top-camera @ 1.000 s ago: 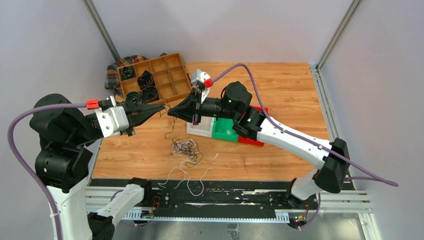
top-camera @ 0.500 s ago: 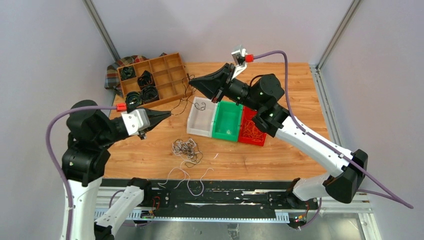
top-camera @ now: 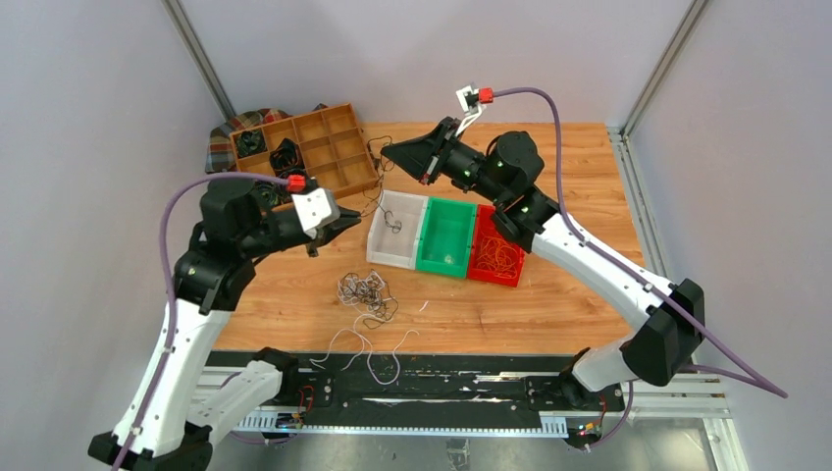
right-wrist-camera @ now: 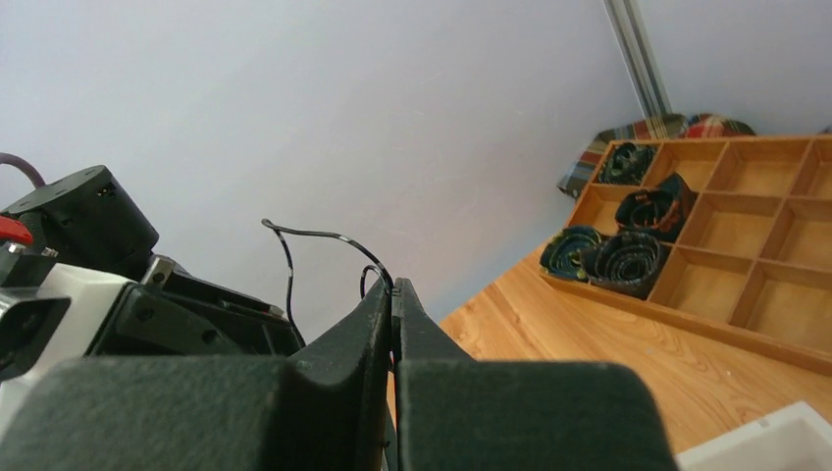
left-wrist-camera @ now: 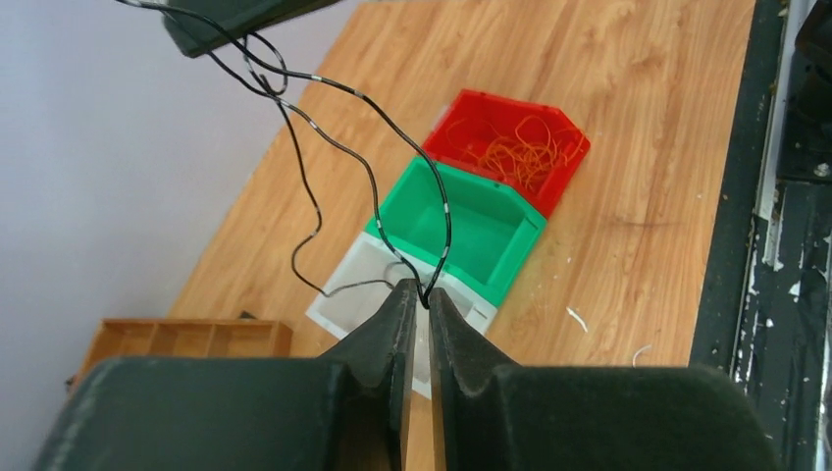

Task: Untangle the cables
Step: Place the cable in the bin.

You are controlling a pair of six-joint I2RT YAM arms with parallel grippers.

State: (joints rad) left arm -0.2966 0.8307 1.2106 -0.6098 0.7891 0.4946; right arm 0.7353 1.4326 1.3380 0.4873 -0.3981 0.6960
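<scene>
A black cable [left-wrist-camera: 324, 147] is held slack in the air above the white bin [top-camera: 397, 253], judged so that its loops can be drawn apart. One part is clamped in the closed right gripper [right-wrist-camera: 392, 287], behind the bin; another lies loose in the opening left gripper [left-wrist-camera: 424, 294], left of the bin. The tangled cables [top-camera: 366, 291] lie on the table [top-camera: 549, 196] in front of the bin

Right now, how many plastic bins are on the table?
3, side by side mid-table: white bin left, green bin middle, red bin right. None seems hidden.
</scene>
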